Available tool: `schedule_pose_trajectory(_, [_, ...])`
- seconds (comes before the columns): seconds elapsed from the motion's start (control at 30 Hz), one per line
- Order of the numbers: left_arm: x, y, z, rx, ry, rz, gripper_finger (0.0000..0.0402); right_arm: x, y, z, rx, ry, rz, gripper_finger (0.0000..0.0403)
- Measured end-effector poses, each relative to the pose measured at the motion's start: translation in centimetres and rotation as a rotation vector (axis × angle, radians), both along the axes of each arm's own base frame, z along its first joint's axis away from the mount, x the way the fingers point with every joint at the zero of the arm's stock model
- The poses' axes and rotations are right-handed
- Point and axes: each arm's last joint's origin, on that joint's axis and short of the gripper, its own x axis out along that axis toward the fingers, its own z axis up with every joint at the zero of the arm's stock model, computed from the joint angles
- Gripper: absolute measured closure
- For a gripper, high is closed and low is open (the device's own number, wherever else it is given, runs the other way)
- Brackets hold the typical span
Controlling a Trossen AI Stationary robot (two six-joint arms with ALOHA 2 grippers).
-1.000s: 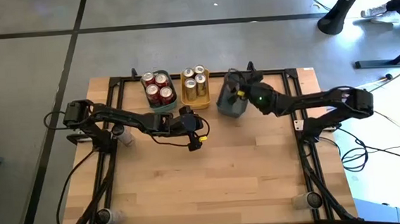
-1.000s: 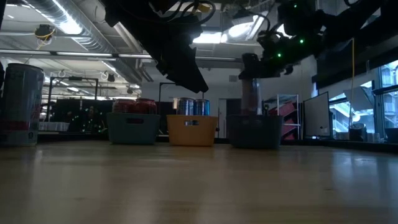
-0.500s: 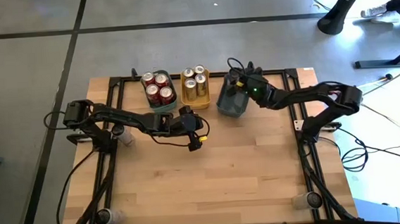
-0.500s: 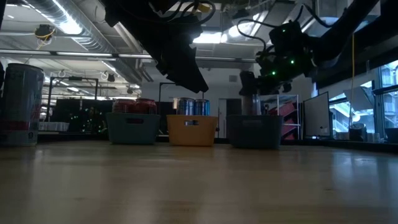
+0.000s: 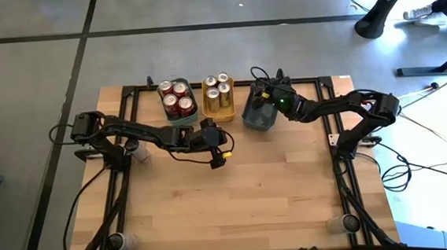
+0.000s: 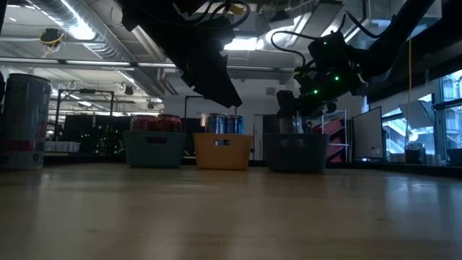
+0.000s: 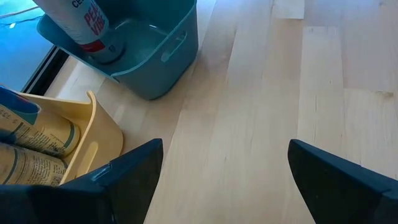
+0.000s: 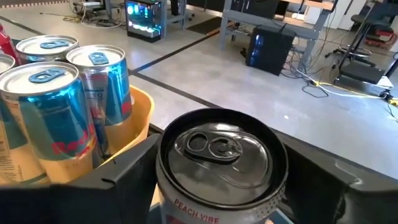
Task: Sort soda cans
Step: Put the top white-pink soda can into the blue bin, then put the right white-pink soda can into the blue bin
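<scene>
Across the far edge of the surface (image 5: 252, 194), high view: three trays in a row. Teal tray (image 5: 181, 110) holds four red cans (image 5: 177, 97); yellow tray (image 5: 220, 103) holds four blue-and-gold cans (image 5: 217, 89); grey-blue tray (image 5: 259, 114) sits under the right pincer (image 5: 265, 100). Left pincer (image 5: 217, 151) hovers over bare wood nearer the middle, empty.

Low view: the trays stand side by side at the back; right arm reaches down over the grey-blue one. A large can (image 6: 25, 119) stands at the near left edge.

Left wrist view: left pincer fingers (image 7: 124, 180) spread wide, nothing between them. One can (image 7: 78, 22) stands upright in the grey-blue tray (image 7: 168, 53).

Right wrist view: silver-topped can (image 8: 217, 158), lettered "PEACH", sits between the right pincer's fingers (image 8: 118, 180). Jaws stand wide at either side; whether they press its wall cannot be told. Blue-and-gold cans (image 8: 62, 106) in the yellow tray (image 8: 142, 112) just beside.

Handling, judged: thin metal, stiff but easily dented if squeezed hard; smooth painted wall is likely slippery. Best held across the mid-body, upright. Weight unknown.
</scene>
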Motion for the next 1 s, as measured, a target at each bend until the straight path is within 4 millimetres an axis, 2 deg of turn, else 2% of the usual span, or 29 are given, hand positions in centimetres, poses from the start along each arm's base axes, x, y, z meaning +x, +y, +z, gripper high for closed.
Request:
schedule_pose_trajectory(0.2, [0.0,0.0,0.0,0.000,0.002,0.000,0.0068,0.0,0.1,0.6,-0.032,-0.005,0.008,0.0084])
schedule_pose_trajectory(0.33, [-0.1,0.0,-0.1,0.000,0.016,0.001,0.0068,-0.6,0.4,2.4,-0.072,-0.027,0.013,0.0084])
schedule_pose_trajectory(0.5, [-0.3,0.0,-0.3,-0.003,0.037,0.004,0.0068,-2.4,1.4,5.0,-0.072,-0.026,0.018,0.0083])
schedule_pose_trajectory(0.6, [-0.3,0.0,-0.3,-0.004,0.038,0.005,0.0068,-3.5,2.9,6.8,-0.066,-0.032,0.080,0.0083])
schedule_pose_trajectory(0.73, [-0.3,0.0,-0.3,-0.005,0.037,0.006,0.0068,-5.2,5.9,8.8,-0.040,-0.005,0.179,0.0083])
schedule_pose_trajectory(1.0, [-0.3,0.0,-0.3,-0.017,0.036,0.018,0.0068,-8.9,11.6,13.7,0.216,0.090,0.401,0.0082])
